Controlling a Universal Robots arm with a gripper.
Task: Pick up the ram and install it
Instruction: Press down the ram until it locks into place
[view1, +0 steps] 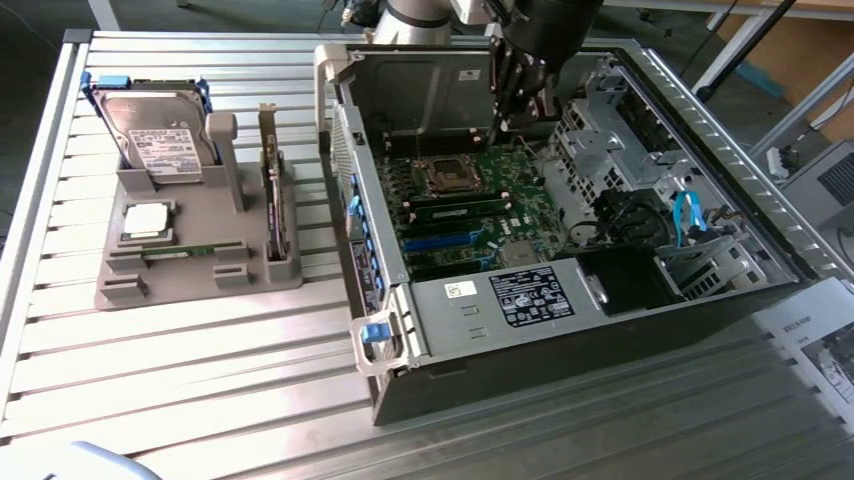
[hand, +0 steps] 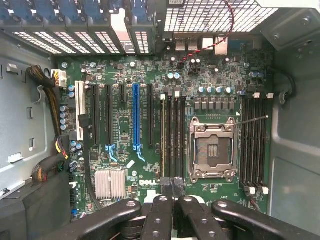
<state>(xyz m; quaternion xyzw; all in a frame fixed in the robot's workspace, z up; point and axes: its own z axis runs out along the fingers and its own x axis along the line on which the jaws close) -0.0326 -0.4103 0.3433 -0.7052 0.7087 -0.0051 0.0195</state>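
One ram (view1: 180, 250), a thin green stick, stands on its long edge in the grey holder (view1: 134, 290) on the exterior view's left. Inside the open computer case (view1: 561, 320), a second thin green strip that looks like a ram (view1: 461, 198) stands edge-on in a memory slot (hand: 164, 140) beside the empty processor socket (hand: 212, 150). My gripper (view1: 525, 105) hangs inside the case above the motherboard (hand: 125, 125). In the wrist view the gripper (hand: 172, 186) is shut, its black fingertips (hand: 165, 182) meeting over the near end of those slots. Nothing shows between them.
The holder also carries a hard drive (view1: 154, 135), a square silver processor (view1: 147, 222) and an upright dark expansion card (view1: 276, 210). The case's drive cage (view1: 414, 90), power supply (view1: 534, 295) and cables (view1: 687, 215) crowd the motherboard. The slatted metal table (view1: 200, 400) lies bare in front.
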